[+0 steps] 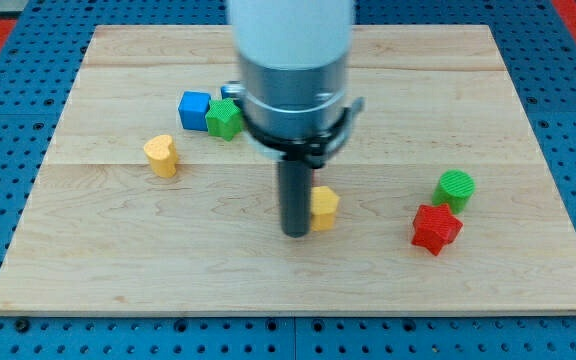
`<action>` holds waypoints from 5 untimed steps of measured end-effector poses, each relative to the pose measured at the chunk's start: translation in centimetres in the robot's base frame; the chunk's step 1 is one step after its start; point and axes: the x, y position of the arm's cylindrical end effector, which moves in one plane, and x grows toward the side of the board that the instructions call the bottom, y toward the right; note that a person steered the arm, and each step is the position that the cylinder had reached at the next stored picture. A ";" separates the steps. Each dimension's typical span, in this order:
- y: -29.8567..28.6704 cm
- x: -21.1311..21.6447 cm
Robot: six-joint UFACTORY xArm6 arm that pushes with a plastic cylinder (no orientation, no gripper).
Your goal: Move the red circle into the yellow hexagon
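Observation:
The yellow hexagon lies just right of the board's middle. My tip rests on the board directly to its left, touching it or nearly so. Only a sliver of red, likely the red circle, shows beside my tip, just behind the hexagon; the arm's wide body covers the upper middle of the board. The only red block I can see whole is a red star at the lower right.
A green circle sits just above the red star. A blue cube and a green star sit together at upper left, with a bit of another blue block beside the arm. A yellow heart lies left.

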 end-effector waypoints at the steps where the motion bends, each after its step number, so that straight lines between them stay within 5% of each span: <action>1: 1.0 0.0; 3: -4.8 -0.1; 5: -5.1 -10.1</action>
